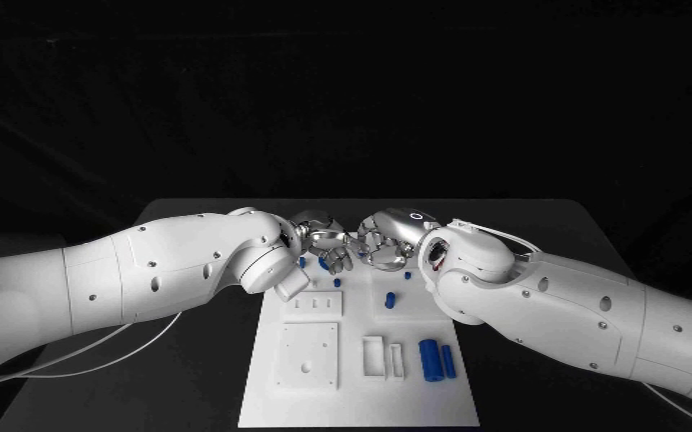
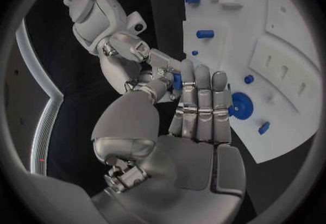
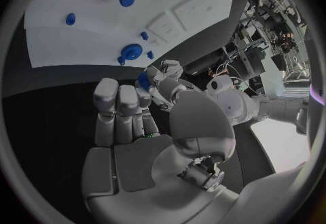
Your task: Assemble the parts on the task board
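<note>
Two white robot arms are meeting over the far end of the white task board (image 1: 361,392), which is lying in the middle of the black desk (image 1: 577,242). The left hand (image 1: 320,237) and the right hand (image 1: 387,237) are hovering fingertip to fingertip above the board's far edge, and a small blue part (image 2: 176,81) is showing between their fingers; which hand is actually grasping it cannot be told from these views. In the left wrist view, the left hand's fingers (image 2: 201,99) are lying straight and side by side. On the board, two blue cylinders (image 1: 437,360) are resting side by side near the right edge, a smaller blue peg (image 1: 389,300) is sitting nearer the middle, and a round blue knob (image 2: 240,105) is standing near the far end, close to the hands.
</note>
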Motion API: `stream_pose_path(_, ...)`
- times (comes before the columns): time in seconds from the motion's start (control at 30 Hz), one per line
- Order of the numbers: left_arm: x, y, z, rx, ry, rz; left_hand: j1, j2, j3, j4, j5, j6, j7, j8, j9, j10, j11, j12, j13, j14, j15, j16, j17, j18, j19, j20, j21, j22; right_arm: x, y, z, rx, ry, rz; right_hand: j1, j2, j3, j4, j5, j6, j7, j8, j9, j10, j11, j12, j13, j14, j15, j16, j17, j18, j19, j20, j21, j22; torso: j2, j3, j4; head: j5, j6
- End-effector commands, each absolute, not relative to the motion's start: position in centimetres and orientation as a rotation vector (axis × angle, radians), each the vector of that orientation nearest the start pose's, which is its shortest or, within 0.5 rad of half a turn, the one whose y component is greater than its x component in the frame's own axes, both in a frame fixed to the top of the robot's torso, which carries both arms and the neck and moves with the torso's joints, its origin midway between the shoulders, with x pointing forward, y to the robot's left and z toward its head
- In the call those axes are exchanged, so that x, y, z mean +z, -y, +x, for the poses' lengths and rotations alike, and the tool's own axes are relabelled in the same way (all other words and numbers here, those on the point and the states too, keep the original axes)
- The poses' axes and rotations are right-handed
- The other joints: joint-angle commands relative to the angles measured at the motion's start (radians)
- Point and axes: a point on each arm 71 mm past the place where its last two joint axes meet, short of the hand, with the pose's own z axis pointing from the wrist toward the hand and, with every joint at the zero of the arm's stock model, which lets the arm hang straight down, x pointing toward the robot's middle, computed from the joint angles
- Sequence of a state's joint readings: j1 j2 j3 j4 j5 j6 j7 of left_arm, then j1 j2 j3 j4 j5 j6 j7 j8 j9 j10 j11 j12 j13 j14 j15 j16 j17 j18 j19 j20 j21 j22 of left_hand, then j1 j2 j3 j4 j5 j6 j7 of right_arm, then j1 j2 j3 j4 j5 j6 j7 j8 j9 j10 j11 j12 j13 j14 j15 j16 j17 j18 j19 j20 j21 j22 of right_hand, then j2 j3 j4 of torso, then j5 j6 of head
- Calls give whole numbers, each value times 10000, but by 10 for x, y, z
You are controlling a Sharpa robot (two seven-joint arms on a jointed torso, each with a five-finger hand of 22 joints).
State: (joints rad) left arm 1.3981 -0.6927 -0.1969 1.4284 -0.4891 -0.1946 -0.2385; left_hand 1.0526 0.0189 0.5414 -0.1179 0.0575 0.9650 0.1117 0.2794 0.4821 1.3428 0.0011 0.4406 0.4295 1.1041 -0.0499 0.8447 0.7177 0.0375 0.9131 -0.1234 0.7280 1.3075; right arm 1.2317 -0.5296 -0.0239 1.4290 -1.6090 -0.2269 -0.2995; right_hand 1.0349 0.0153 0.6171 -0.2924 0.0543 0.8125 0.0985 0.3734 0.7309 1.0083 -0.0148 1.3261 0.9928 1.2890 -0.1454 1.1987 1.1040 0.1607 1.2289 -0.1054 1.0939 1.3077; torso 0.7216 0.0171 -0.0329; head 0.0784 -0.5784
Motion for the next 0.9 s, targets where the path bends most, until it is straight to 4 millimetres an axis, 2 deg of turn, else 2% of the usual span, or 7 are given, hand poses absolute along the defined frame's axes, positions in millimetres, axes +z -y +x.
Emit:
stream_pose_path(0.03,-172,-160,512,-9846,-20443,-6583,3,-45,387,25,-33,117,-42,82,45,-6,-41,43,-9,12,-6,71,-30,165,-11,-242,57,96,-170,68,494,6083,-16642,-3465,-36,-102,62,16,-50,2459,-347,-38,13,-248,-297,34,-16,3,-47,-29,-15,1011,81,-6,-40,52,3,-4,3,-4,1)
stream_pose_path(0.57,-172,-161,512,-9826,-20478,-6631,-623,132,1003,-282,70,476,-119,238,234,-45,-91,47,-25,-54,15,125,-131,152,-72,-229,133,116,-170,69,494,6094,-16618,-3380,-64,-134,142,25,-51,2466,-344,-74,25,-246,-294,24,-36,6,-45,-40,-18,1011,95,1,-56,42,4,-4,8,1,-11)
stream_pose_path(0.63,-172,-161,512,-9812,-20467,-6645,-712,144,1054,-347,138,522,-133,261,268,-41,-100,52,-25,-56,16,135,-143,153,-71,-228,144,115,-170,70,494,6124,-16610,-3340,-82,-317,468,112,-51,2499,-338,-139,41,-224,-288,10,-76,22,-40,-61,-26,1011,136,17,-97,10,2,-1,1,5,-11)
stream_pose_path(0.7,-172,-161,512,-9800,-20463,-6657,-816,157,1108,-418,233,562,-146,280,307,-39,-107,57,-24,-58,16,147,-156,154,-69,-228,157,114,-170,71,495,6171,-16595,-3270,-131,-361,577,119,-51,2510,-335,-168,55,-213,-285,12,-90,32,-36,-67,-29,1011,165,24,-106,0,6,3,-1,8,-13)
stream_pose_path(0.77,-172,-161,512,-9798,-20477,-6655,-991,172,1161,-510,515,633,-169,320,378,-30,-122,68,-23,-55,15,166,-172,154,-63,-228,177,112,-170,72,496,6282,-16581,-3119,-177,-466,754,168,-51,2525,-326,-210,73,-205,-284,8,-112,43,-34,-81,-34,1011,195,32,-127,-15,6,4,-3,16,-12)
stream_pose_path(0.8,-172,-161,512,-9790,-20478,-6656,-1128,206,1177,-606,705,674,-187,345,433,-23,-129,76,-21,-53,14,181,-183,156,-60,-230,190,111,-170,73,496,6349,-16596,-3053,-174,-569,902,211,-48,2532,-328,-238,82,-198,-281,8,-123,50,-35,-90,-37,1011,212,33,-142,-25,4,2,-3,18,-15)
stream_pose_path(0.9,-172,-162,513,-9725,-20400,-6691,-1369,239,1224,-774,959,773,-220,399,541,8,-159,101,-13,-33,6,220,-197,160,-44,-236,218,106,-169,77,498,6655,-16582,-2691,-172,-922,1319,423,-44,2447,-290,-394,50,-219,-250,-37,-176,51,-2,-128,-51,1011,244,41,-192,-54,4,3,-5,35,-20)
